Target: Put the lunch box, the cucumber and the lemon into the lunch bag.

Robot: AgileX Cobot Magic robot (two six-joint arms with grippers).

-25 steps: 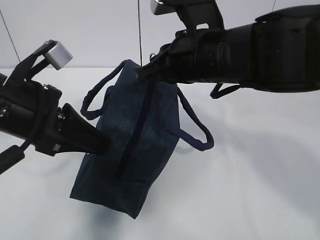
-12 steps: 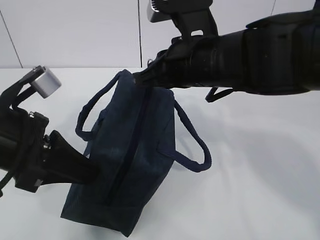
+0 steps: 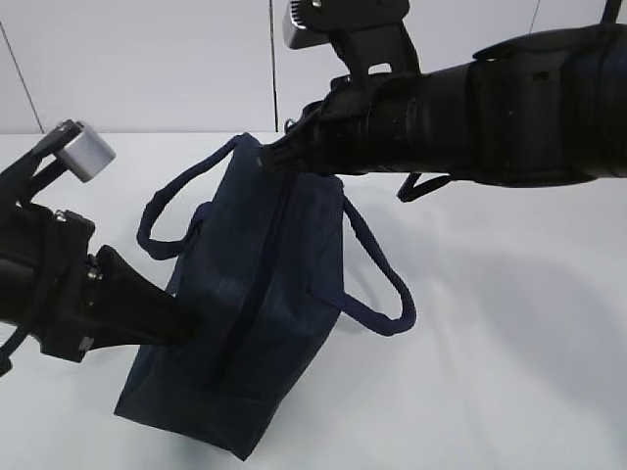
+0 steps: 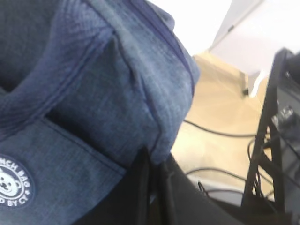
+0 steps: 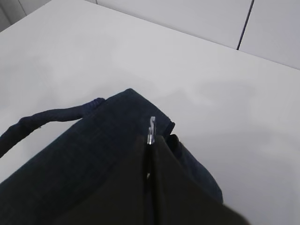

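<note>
Lunch bag (image 3: 260, 294) on white table (image 3: 509, 352), zipper closed; left gripper (image 3: 186, 323) pinching bag's near end fabric, right gripper (image 3: 269, 157) clamped on metal ring pull (image 5: 151, 130).

Much of the scene is masked by the arms and the bag's fabric.

The lunch bag (image 3: 257, 294) conceals its own contents, and its zipper is closed. The right gripper (image 3: 279, 157) covers the bag's top far corner; the ring pull (image 5: 151, 130) shows only as a sliver between its tips. The left gripper (image 3: 181, 323) presses into cloth, fingertips buried. In the left wrist view the white logo (image 4: 14, 185) is cut by the left edge.
</note>
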